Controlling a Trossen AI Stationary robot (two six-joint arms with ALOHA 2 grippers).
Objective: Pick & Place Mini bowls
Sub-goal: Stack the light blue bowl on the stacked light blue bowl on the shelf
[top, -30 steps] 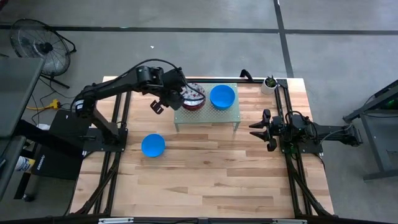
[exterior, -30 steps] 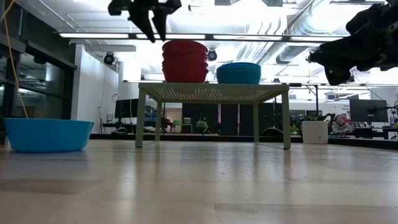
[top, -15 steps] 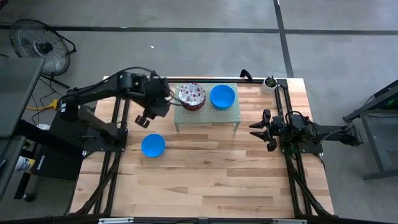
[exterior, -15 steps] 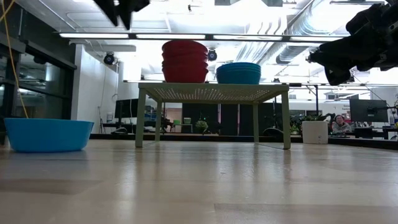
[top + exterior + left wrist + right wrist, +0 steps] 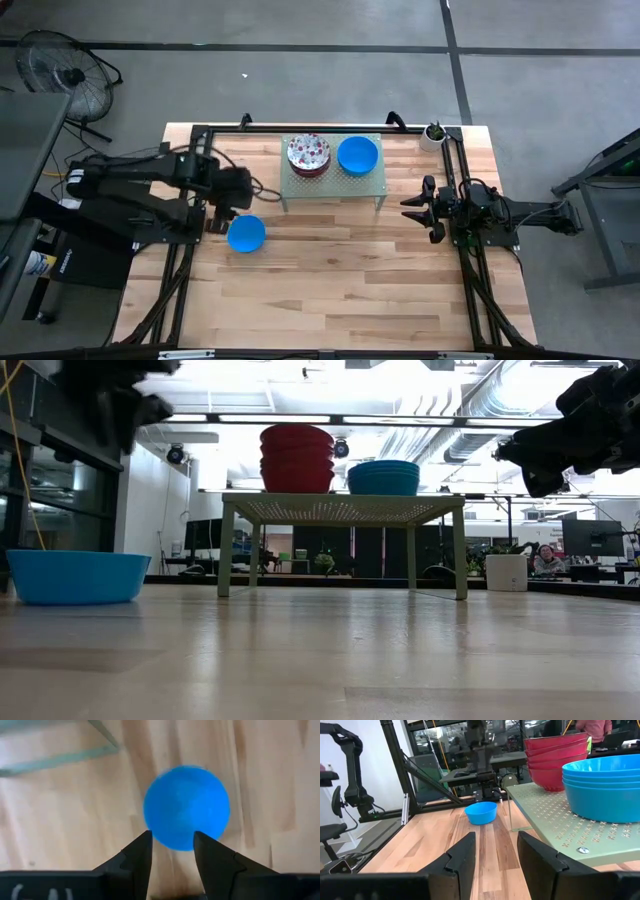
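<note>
High view | left fingers [image 5: 170, 845] apart above blue bowl [image 5: 246, 233] | right fingers [image 5: 496, 847] apart

No legible text, label, brand, number or sign in any view.

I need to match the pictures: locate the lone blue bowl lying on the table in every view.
High view: lone blue bowl, left of centre, beside the left hand.
Low view: far left, on the tabletop.
Left wrist view: centre, just beyond the fingertips.
Right wrist view: middle distance.
Shared landmark: the green perforated stand.
</note>
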